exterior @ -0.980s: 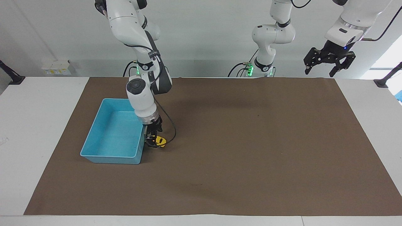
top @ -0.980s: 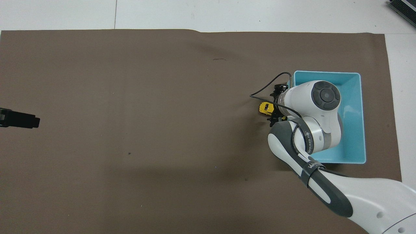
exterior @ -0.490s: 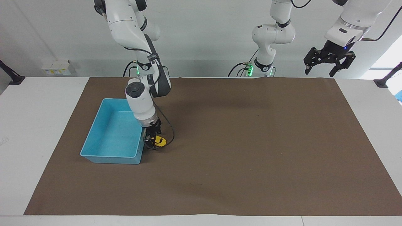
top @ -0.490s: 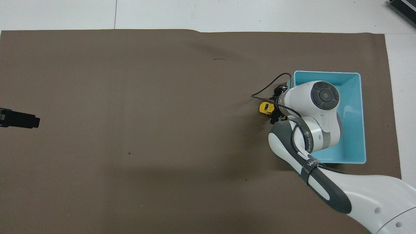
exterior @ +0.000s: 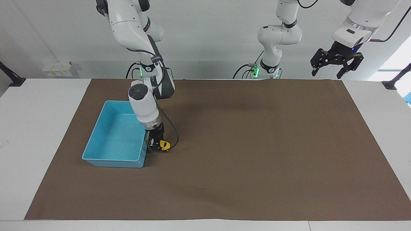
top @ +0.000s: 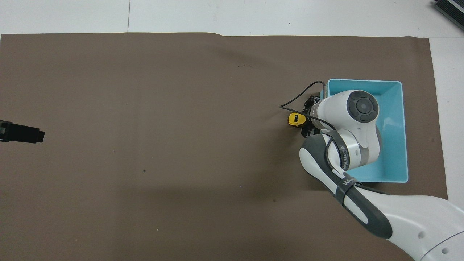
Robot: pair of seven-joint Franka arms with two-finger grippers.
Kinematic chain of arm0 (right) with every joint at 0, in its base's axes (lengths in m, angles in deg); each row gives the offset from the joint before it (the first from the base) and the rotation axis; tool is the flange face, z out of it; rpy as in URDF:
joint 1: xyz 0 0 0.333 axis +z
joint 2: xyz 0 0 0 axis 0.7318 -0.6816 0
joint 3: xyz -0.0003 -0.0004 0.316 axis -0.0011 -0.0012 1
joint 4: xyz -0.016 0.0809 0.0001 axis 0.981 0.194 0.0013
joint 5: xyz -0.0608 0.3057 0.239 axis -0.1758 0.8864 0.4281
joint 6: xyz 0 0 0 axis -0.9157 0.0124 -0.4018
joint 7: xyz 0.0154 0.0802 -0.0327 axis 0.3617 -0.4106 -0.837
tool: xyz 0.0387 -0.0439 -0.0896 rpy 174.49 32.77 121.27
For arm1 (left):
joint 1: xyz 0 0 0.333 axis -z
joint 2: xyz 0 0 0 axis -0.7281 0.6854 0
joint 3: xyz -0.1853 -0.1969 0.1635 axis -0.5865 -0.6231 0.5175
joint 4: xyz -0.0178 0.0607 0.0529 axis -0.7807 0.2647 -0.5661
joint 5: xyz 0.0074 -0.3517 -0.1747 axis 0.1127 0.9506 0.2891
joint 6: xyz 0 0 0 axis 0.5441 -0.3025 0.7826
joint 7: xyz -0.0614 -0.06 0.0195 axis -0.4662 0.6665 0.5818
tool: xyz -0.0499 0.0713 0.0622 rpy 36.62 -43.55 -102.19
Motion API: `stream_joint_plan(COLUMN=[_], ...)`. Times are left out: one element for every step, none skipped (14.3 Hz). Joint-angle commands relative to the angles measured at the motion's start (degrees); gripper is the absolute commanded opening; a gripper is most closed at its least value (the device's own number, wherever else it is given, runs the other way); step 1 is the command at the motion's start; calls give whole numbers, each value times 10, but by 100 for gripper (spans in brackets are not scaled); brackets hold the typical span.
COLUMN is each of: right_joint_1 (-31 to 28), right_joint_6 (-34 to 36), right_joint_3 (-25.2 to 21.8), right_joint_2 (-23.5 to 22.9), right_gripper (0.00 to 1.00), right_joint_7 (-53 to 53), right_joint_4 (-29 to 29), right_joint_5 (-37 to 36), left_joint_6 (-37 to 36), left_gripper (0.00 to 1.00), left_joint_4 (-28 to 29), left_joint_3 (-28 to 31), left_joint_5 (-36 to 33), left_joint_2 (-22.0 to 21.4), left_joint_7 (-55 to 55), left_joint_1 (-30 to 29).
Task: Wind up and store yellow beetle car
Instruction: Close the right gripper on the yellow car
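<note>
The yellow beetle car [exterior: 164,145] is between the fingers of my right gripper [exterior: 158,144], low at the brown mat. It is just beside the wall of the blue bin [exterior: 94,130] that faces the left arm's end. In the overhead view the car [top: 295,119] pokes out from under the right wrist, and the right gripper [top: 306,123] is mostly hidden by the arm. I cannot tell whether the car's wheels touch the mat. The bin [top: 391,145] has nothing in it. My left gripper [exterior: 337,65] waits raised and open over the left arm's end of the table.
A brown mat [exterior: 257,144] covers most of the white table. The right arm's black cable [top: 301,95] loops out over the mat beside the bin. The left gripper's black tip [top: 21,132] shows at the overhead view's edge.
The right wrist has moved down a little. The car is in nearly the same place and shows about as much of its body from above. The left arm has not moved.
</note>
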Motion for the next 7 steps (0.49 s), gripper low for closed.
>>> stream_joint_plan(right_joint_1=[-5,-4,-3,-3,-3,-2,1], right_joint_6=[17,26,37,52,65,71,75], right_joint_3=[6,6,7,7,7,7,7], right_joint_2=[-2,-1,0,1,4,5,9], right_gripper=[0,0,0,0,0,0,0], right_joint_7=[-1,-1,0,-1,-3,-2,-2], right_joint_4=[8,13,20,28,35,38,40], right_joint_5=[-11,-11,-10,-10,-10,-10,-10], left_joint_6=[-10,-10,-10,-10,-10,-10,-10], left_gripper=[100,100,100,100,100,100,100], left_joint_4=[-2,-2,-2,-2,-2,-2,-2], left_joint_3=[-2,-2,-2,-2,-2,-2,-2], left_joint_5=[-1,-1,-1,-1,-1,-1,-1], left_joint_2=[-7,-7,-7,-7,-7,-7,-7], left_joint_7=[1,1,1,1,1,1,1], left_joint_1=[-4,-4,-4,-4,-4,-4,-4])
